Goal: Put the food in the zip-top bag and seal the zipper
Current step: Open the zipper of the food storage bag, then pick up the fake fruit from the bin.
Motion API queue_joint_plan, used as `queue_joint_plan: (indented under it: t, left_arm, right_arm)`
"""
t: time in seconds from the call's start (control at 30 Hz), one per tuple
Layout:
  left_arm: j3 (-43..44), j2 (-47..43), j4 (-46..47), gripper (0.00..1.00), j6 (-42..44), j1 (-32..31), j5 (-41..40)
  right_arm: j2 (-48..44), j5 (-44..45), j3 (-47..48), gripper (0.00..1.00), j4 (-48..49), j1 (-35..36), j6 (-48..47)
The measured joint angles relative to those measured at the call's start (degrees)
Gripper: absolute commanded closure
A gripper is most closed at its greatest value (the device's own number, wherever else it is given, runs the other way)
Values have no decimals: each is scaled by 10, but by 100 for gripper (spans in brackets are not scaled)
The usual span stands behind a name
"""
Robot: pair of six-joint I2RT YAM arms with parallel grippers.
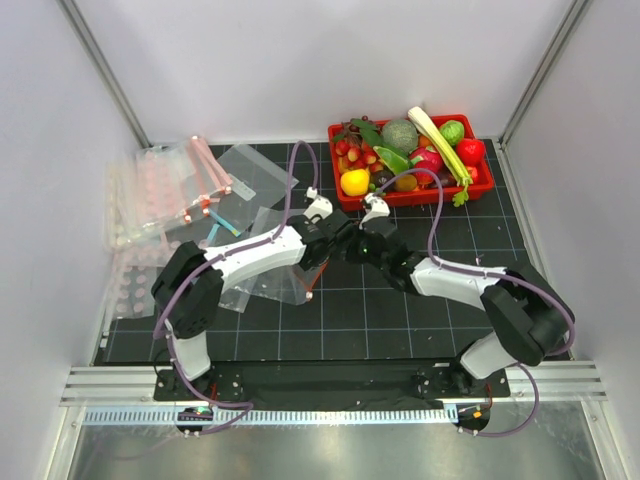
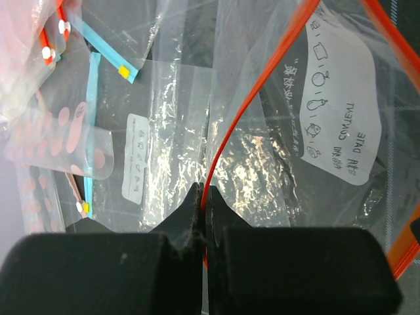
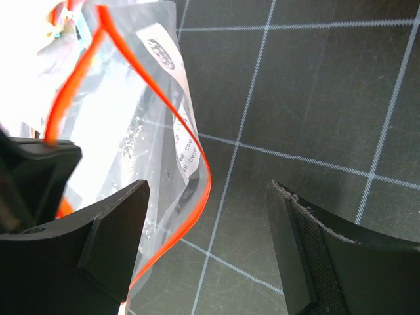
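The clear zip-top bag [image 1: 272, 282] lies on the black mat in front of the left arm. My left gripper [image 2: 205, 191] is shut on its red-orange zipper [image 2: 226, 131], lifting one lip of the mouth. The bag's mouth gapes in the right wrist view, with the zipper [image 3: 197, 203] curving past my right gripper's left finger [image 3: 118, 230]. My right gripper [image 3: 209, 197] stands open and holds nothing. In the top view both grippers meet over the mat's middle, left [image 1: 322, 243] and right [image 1: 356, 246]. The food, a yellow round fruit [image 1: 354, 182] and a dark-orange piece [image 1: 405, 183], lies in the red basket [image 1: 340, 192].
The red basket at the back right also holds a celery stalk [image 1: 440, 143], grapes and other toy produce. A pile of clear bags with pink strips [image 1: 170, 190] lies at the back left, and one with blue strips [image 2: 92, 111] sits near the left gripper.
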Motion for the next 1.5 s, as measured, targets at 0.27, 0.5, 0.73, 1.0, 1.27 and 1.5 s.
queue_joint_plan:
  t: [0.27,0.5,0.73,1.0,1.27,1.5]
  left_arm:
    - [4,-5,-2,100,1,0,7]
    - [4,-44,-1,100,1,0,8]
    - [3,-47,-1,100,1,0,9]
    - [-3,-52,-2,100,-1,0,10]
    - [-7,-70,-1,100,-4,0,15]
    - [-15,-72,-2,100,-12,-2,21]
  right_arm:
    - [-64,27,-7,21,-5,-8,-17]
    - [-101,99,2,11,-35,-63,-22]
    - [-68,198,84,6,-103,-82,-36]
    - [48,299,199,5,-176,-96,20]
    - [120,336,262,5,-213,-102,68]
    - [154,355,304,5,-215,-105,93]
